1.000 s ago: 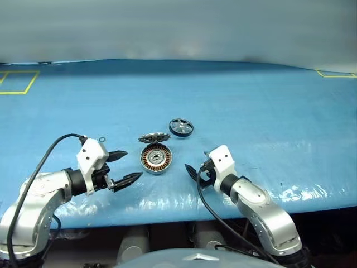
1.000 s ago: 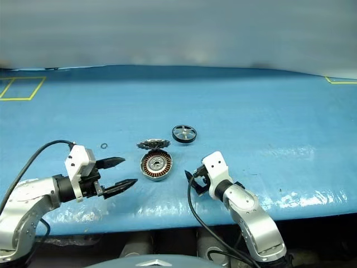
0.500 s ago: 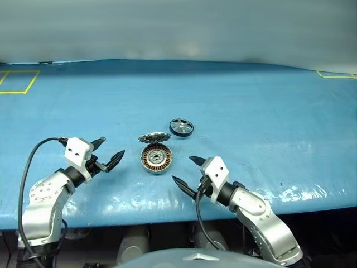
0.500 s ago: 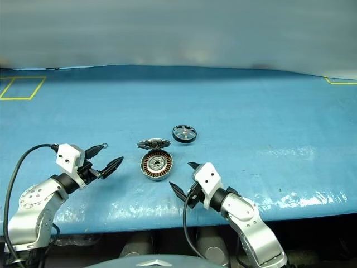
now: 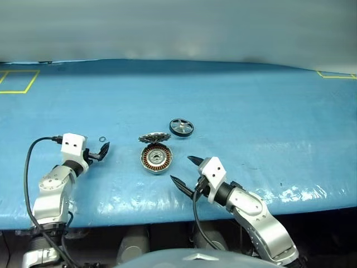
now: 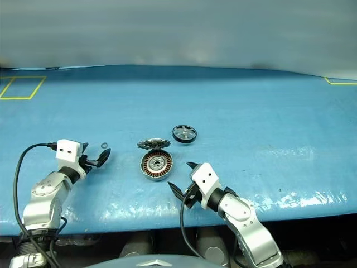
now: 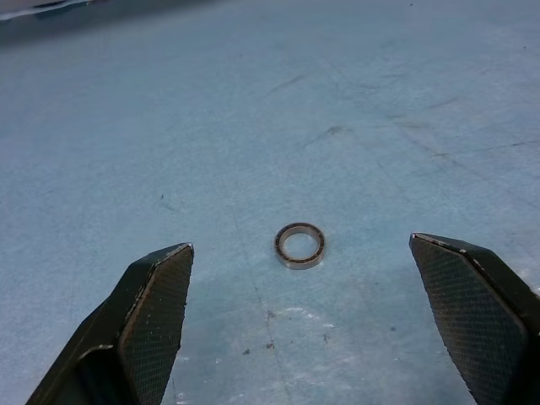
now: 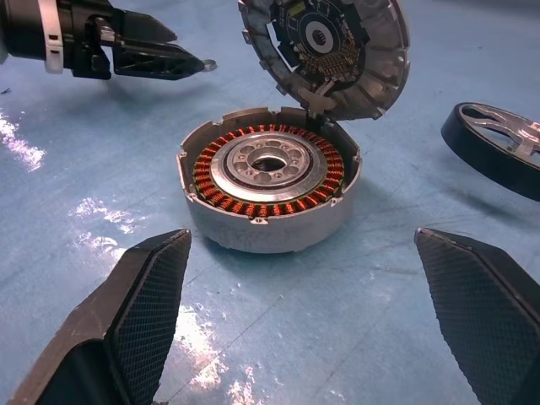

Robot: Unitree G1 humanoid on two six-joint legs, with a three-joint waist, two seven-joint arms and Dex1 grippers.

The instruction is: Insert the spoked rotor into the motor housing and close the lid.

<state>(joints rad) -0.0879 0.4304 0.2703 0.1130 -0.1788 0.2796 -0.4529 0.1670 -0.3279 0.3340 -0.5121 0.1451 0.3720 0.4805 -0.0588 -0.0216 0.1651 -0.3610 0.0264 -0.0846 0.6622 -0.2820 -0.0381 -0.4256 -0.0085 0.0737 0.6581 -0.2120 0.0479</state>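
Note:
The motor housing (image 5: 156, 158), a grey ring with coppery windings, rests on the blue table. The lid (image 5: 154, 137) stands tilted just behind it, leaning on the housing's rim (image 8: 268, 177) with its inner face (image 8: 325, 51) showing. Behind and to the right lies the spoked rotor (image 5: 181, 127), flat on the table and apart from both. My right gripper (image 5: 181, 168) is open and empty, a short way in front of the housing and pointing at it. My left gripper (image 5: 99, 151) is open and empty, well left of the housing, with a small metal ring (image 7: 299, 245) on the table ahead of its fingers.
Blue sheeting (image 5: 251, 111) covers the table, glossy along its front edge. Yellow tape marks sit at the far left corner (image 5: 17, 82) and the far right corner (image 5: 337, 73). There is wide free room right of the rotor.
My left arm has swung out to the left, away from the housing, and now points at the small ring. My right gripper has turned toward the housing. The parts have not moved.

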